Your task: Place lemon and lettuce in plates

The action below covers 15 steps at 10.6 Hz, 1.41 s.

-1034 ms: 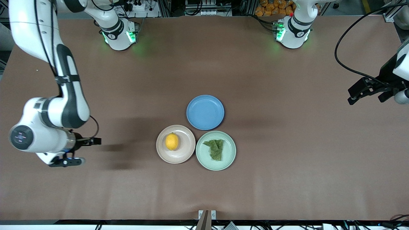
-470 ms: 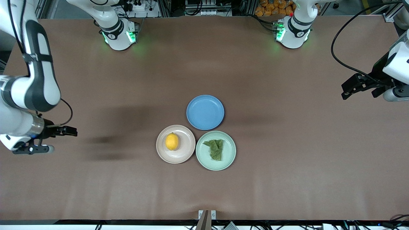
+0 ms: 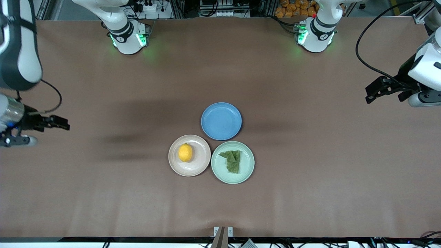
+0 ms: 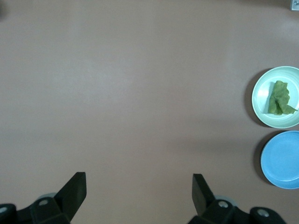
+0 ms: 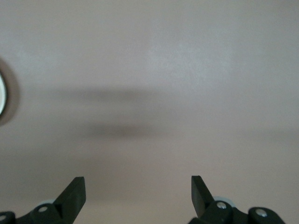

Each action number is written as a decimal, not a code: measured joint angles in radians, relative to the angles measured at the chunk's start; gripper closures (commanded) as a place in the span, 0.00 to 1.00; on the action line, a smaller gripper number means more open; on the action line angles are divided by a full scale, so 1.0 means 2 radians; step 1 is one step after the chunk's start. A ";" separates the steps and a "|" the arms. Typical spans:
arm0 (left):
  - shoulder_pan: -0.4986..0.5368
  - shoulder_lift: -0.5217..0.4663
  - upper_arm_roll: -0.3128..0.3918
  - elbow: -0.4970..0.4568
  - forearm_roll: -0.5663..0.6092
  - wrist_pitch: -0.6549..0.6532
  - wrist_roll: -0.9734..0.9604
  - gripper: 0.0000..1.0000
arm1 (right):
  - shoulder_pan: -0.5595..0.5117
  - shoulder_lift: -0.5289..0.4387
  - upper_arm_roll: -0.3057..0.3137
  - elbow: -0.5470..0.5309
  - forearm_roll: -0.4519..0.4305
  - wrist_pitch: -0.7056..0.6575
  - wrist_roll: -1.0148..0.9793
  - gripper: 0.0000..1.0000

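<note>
Both grippers hang wide open and empty: the left gripper (image 3: 373, 92) over the desk's (image 3: 310, 193) left-arm end, the right gripper (image 3: 51, 129) over its right-arm end; the lemon (image 3: 185, 152) lies in the beige plate (image 3: 203, 164); the lettuce (image 3: 233, 160) lies in the green plate (image 3: 248, 172); the blue plate (image 3: 221, 121) holds nothing; only the front view shows the lemon.

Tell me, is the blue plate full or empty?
Empty. The blue plate shows only its bare blue inside, in the front view and in the left wrist view.
</note>
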 measured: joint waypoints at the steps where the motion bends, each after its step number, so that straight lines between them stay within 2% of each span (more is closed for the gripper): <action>1: 0.000 0.000 -0.004 0.000 0.000 -0.004 0.000 0.00 | 0.000 -0.019 0.001 0.000 0.000 -0.022 0.000 0.00; 4: 0.000 -0.001 -0.011 0.000 0.000 -0.019 0.000 0.00 | 0.000 -0.061 0.015 0.013 -0.004 -0.099 0.010 0.00; 7: 0.001 -0.001 -0.010 0.000 0.000 -0.019 0.021 0.00 | 0.004 -0.071 0.019 0.057 -0.009 -0.156 0.014 0.00; 9: 0.001 -0.001 -0.010 0.000 0.000 -0.019 0.024 0.00 | 0.014 -0.071 0.009 0.078 -0.010 -0.184 0.015 0.00; 15: 0.001 -0.002 -0.008 0.005 0.000 -0.019 0.024 0.00 | 0.026 -0.080 0.001 0.083 -0.010 -0.195 0.017 0.00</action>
